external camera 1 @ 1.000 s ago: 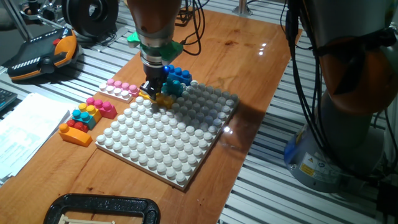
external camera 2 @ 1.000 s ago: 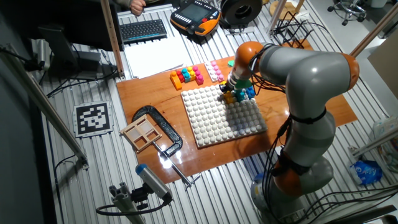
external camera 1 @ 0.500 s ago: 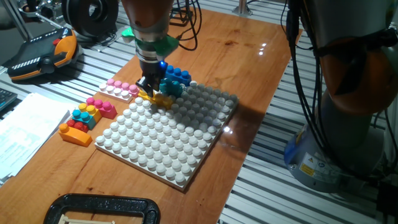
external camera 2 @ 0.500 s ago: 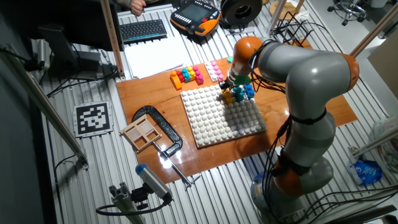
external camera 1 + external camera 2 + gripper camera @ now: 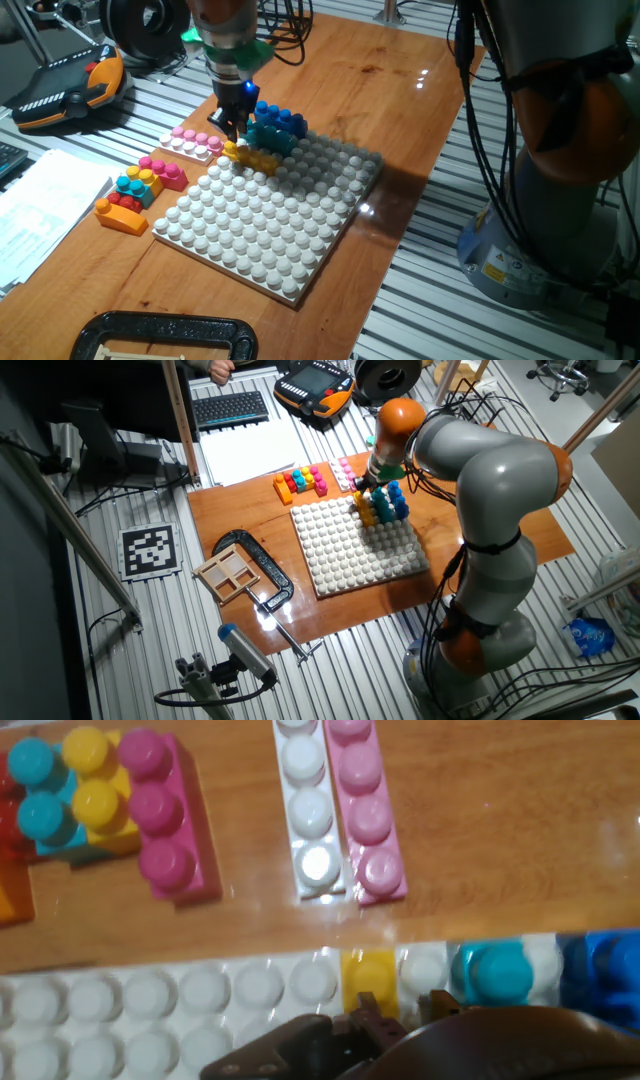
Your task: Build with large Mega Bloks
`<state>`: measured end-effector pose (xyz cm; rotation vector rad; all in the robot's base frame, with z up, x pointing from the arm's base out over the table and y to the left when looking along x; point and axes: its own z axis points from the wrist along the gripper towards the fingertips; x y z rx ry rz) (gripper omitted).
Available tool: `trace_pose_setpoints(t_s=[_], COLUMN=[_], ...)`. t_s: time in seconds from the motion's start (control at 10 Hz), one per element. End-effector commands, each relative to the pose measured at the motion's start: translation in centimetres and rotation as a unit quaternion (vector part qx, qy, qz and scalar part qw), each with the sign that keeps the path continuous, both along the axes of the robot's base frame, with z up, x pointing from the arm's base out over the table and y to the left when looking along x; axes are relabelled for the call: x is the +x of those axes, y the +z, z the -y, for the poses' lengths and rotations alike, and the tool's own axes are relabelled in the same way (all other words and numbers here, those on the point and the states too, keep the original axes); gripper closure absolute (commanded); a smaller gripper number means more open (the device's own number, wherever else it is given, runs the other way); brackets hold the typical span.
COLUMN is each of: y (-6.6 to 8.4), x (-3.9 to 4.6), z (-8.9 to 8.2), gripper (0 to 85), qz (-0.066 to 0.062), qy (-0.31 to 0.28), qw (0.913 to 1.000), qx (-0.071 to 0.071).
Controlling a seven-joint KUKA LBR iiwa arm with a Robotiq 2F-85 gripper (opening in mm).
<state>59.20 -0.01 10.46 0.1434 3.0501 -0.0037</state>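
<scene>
- Your yellow brick point(image 5: 250, 156) sits on the white baseplate point(image 5: 270, 225) at its far left edge, upper centre of the frame, with the cyan brick point(image 5: 271, 138) and dark blue brick point(image 5: 281, 118) just beside it to the right.
- Its long axis runs inward from that baseplate edge.
- The end effector point(image 5: 230, 125) hangs just above and to the left of it, apparently clear of it and holding nothing, though I cannot tell how far its fingers are spread.
- The loose pink brick point(image 5: 365, 808) lies on the desk point(image 5: 390, 110) beyond the edge, upper centre of the hand view, long axis pointing away from the fingers.
</scene>
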Motion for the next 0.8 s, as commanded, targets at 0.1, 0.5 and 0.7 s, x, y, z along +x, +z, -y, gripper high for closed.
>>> trace_pose_setpoints(t_s=[0.1, 0.5, 0.7], y=[0.22, 0.22, 0.22], x=[0.59, 0.59, 0.59], z=[0.36, 0.36, 0.36], gripper=[51.0, 68.0, 51.0], qz=[-0.009, -0.031, -0.031], qy=[0.005, -0.012, -0.015], qw=[0.9999, 0.9994, 0.9994], qx=[-0.002, 0.008, 0.006])
